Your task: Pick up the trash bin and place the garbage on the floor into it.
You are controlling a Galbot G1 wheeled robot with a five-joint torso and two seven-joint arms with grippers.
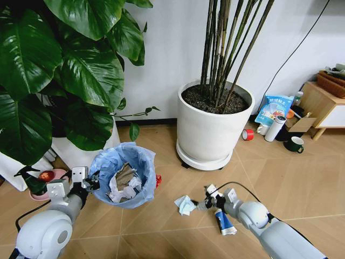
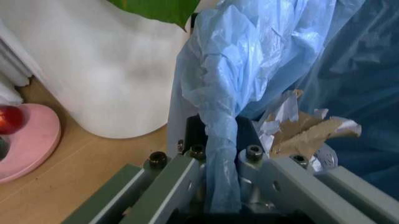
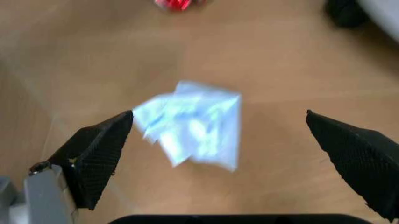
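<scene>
Pale grey rounded arms, black cables, black textured fingers (image 3: 100, 156)

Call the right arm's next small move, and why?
Probably lower the right gripper straight down onto the blue-white wrapper: its fingers are open with the wrapper between them on the floor. The left gripper holds the trash bin by its rim.

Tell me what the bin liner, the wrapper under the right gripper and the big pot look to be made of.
Bin liner: thin light-blue plastic film, judging by its crinkles and slight translucency; the left gripper is shut on its rim.
Wrapper: probably glossy printed plastic or coated paper; it lies creased on the floor below the open right gripper.
Pot: smooth matte white, likely ceramic or plastic.
</scene>
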